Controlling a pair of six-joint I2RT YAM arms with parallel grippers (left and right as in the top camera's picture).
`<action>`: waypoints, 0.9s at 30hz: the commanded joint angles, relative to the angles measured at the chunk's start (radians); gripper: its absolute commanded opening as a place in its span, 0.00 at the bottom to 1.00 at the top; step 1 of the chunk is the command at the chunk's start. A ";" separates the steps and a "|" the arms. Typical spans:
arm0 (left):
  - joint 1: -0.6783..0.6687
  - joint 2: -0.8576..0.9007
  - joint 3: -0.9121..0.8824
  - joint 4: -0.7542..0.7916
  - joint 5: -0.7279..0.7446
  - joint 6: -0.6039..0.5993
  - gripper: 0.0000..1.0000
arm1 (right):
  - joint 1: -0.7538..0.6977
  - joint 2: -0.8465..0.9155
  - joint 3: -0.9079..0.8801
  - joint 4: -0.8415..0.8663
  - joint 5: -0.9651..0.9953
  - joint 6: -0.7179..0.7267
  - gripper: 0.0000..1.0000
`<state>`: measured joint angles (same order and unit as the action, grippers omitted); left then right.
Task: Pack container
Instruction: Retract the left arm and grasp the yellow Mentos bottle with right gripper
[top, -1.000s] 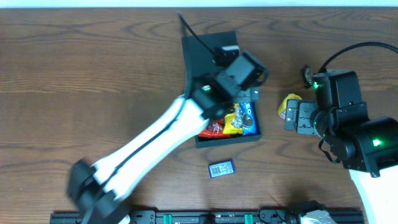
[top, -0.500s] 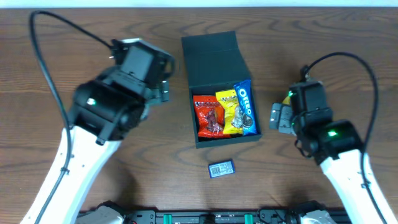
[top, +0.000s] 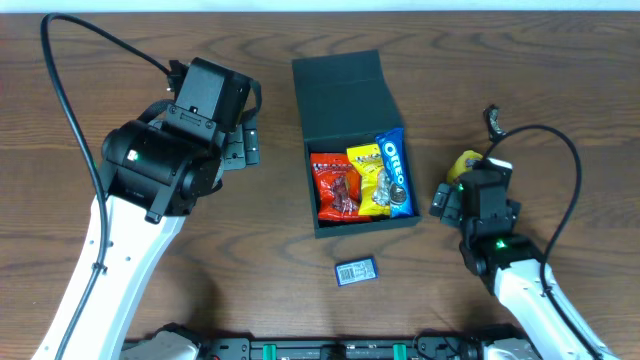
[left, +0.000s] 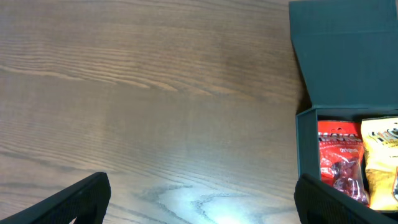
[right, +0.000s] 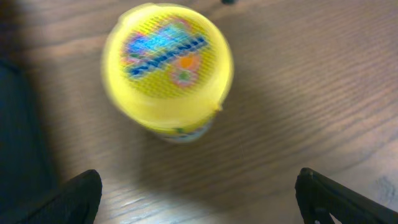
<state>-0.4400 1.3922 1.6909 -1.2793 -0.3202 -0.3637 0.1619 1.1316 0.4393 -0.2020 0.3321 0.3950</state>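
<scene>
Right of the left gripper (left: 205, 208), spread wide, holding nothing: matte square cardboard container (left: 348, 56), flap lid back, glossy packets (top: 360, 185) inside. Ahead of the right gripper (right: 202, 202), likewise parted: round yellow cup (right: 168, 68), printed top, blurred. Seen only overhead, between both grippers: small blue packet (top: 356, 271) on wood-grain desk (top: 520, 60), just off the container's front edge.
</scene>
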 joint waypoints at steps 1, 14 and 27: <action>0.004 0.005 -0.002 -0.002 0.003 0.019 0.95 | -0.034 0.035 -0.039 0.093 0.019 0.019 0.99; 0.004 0.005 -0.002 0.009 0.033 0.016 0.95 | -0.044 0.281 -0.041 0.408 -0.045 -0.134 0.99; 0.004 0.006 -0.002 0.028 0.033 0.021 0.95 | -0.048 0.415 -0.026 0.581 -0.048 -0.194 0.99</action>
<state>-0.4400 1.3922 1.6909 -1.2526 -0.2905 -0.3611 0.1265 1.5421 0.3988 0.3611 0.2813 0.2291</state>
